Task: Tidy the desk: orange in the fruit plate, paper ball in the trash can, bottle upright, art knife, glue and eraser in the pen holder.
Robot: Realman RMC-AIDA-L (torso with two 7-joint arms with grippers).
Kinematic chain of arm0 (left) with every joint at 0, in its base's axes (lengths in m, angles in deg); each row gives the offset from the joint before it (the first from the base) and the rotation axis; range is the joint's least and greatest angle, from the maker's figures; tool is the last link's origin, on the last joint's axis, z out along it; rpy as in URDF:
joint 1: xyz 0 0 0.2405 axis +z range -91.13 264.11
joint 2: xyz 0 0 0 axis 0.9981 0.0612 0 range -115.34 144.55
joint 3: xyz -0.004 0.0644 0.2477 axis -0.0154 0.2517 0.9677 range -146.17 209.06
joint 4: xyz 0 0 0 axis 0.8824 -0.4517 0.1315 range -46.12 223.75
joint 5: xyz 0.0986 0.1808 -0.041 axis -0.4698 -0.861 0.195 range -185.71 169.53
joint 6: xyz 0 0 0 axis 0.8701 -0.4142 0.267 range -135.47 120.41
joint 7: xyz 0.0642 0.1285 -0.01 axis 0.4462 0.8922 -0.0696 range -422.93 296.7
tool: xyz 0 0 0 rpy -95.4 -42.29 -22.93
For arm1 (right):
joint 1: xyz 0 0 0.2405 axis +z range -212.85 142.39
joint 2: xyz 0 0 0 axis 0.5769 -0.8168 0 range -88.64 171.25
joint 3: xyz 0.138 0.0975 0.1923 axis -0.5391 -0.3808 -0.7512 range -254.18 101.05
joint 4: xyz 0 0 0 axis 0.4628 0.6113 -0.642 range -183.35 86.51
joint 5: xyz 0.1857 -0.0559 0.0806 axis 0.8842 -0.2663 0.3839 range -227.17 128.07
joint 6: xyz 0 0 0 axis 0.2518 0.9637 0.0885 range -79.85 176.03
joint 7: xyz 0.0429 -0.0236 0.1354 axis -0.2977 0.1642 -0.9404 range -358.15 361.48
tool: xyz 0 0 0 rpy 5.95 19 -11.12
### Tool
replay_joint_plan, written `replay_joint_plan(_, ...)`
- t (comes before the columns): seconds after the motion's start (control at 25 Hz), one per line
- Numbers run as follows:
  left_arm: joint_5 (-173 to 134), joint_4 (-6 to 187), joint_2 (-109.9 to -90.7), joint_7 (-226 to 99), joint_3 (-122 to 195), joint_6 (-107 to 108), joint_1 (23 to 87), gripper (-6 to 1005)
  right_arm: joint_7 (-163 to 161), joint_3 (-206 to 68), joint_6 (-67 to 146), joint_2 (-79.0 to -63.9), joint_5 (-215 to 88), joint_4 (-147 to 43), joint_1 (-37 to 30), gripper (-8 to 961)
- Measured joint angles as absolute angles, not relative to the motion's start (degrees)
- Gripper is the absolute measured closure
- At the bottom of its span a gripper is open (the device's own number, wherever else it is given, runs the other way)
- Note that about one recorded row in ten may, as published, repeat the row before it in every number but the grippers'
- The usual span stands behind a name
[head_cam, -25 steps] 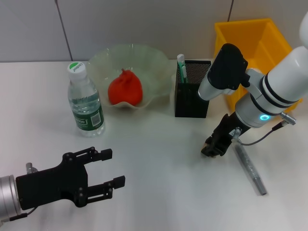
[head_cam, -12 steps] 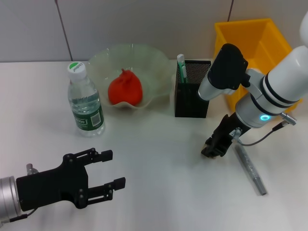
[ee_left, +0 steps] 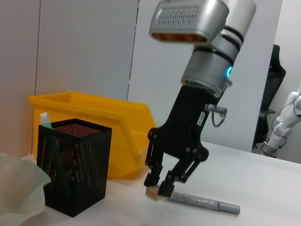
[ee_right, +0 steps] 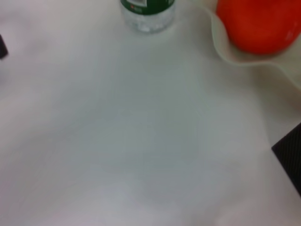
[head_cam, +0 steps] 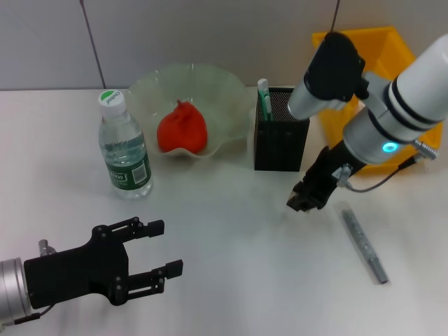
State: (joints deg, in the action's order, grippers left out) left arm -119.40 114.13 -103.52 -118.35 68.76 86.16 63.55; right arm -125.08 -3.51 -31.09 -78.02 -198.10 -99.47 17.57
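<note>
Right gripper [head_cam: 302, 201]: fingers pinched narrow on a small pale item, likely the eraser [ee_left: 151, 191], held just off the tabletop beside the art knife [head_cam: 363, 241] near the right edge. Arm slants down from the yellow bin; suggested handling: lift clear of the mesh rim, centre over the pen holder [head_cam: 280, 130], release low. Left gripper [head_cam: 157, 245]: spread wide, idle at the front-left corner.

Bright, even light with soft shadows; right wrist view seems blurred
</note>
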Motion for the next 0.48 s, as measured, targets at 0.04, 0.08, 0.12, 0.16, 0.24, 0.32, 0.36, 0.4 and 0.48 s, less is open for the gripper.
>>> replay_joint_plan(0.04, -119.4, 114.12, -103.52, -118.35, 68.78, 86.16, 63.55, 247, -125.36, -3.51, -31.82, -77.98, -198.14, -100.29, 17.56, 697)
replay_joint_plan(0.08, -119.4, 114.12, -103.52, -118.35, 68.79, 86.16, 63.55, 247, -125.67, -3.52, -32.67, -77.92, -198.2, -101.41, 17.56, 696)
replay_joint_plan(0.12, -119.4, 114.12, -103.52, -118.35, 68.79, 86.16, 63.53, 247, -126.02, -3.54, -33.59, -77.9, -198.24, -102.48, 17.55, 696)
replay_joint_plan(0.16, -119.4, 114.12, -103.52, -118.35, 68.8, 86.16, 63.52, 247, -126.3, -3.55, -34.31, -77.89, -198.32, -103.42, 17.55, 696)
replay_joint_plan(0.24, -119.4, 114.13, -103.52, -118.34, 68.8, 86.17, 63.47, 247, -126.99, -3.55, -35.8, -77.87, -198.7, -105.45, 17.55, 696)
replay_joint_plan(0.32, -119.39, 114.12, -103.52, -118.31, 68.8, 86.18, 63.46, 247, -127.62, -3.57, -37.06, -77.87, -199.29, -107.03, 17.63, 696)
replay_joint_plan(0.36, -119.39, 114.12, -103.52, -118.3, 68.8, 86.18, 63.46, 247, -127.9, -3.59, -37.61, -77.87, -199.56, -107.63, 17.76, 695)
replay_joint_plan(0.4, -119.39, 114.12, -103.52, -118.3, 68.8, 86.19, 63.46, 247, -128.1, -3.61, -38.03, -77.86, -199.77, -108.04, 17.89, 695)
replay_joint_plan(0.48, -119.37, 114.12, -103.52, -118.3, 68.8, 86.2, 63.46, 247, -128.53, -3.64, -38.9, -77.82, -200.24, -108.75, 18.28, 695)
